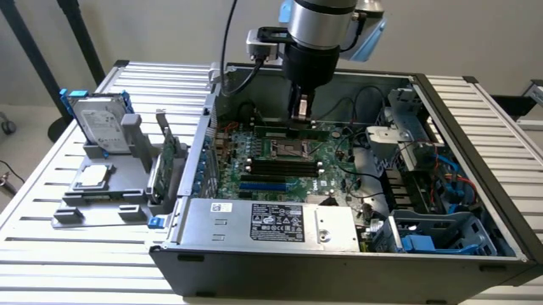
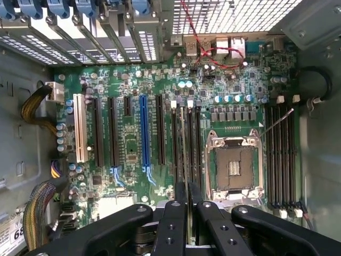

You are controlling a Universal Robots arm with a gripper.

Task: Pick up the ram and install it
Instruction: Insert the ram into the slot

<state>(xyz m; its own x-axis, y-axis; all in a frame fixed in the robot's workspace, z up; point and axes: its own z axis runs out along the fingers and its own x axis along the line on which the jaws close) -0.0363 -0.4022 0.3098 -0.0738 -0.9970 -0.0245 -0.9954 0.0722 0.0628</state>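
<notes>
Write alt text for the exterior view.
The robot arm's pincer reaches down into an open computer case, gripping the ram level over the motherboard beside the processor socket. On the exterior view's left, a hard drive stands on edge in a grey rack.

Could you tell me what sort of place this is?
Likely a computer-assembly bench: an open PC case, motherboard exposed, on a slatted metal table, with a hard drive in a grey stand.

Pale wall point(image 1: 152, 32) behind, slatted metal table point(image 1: 51, 190), black stand legs point(image 1: 34, 60) at back, pale floor point(image 1: 30, 117), even light
</notes>
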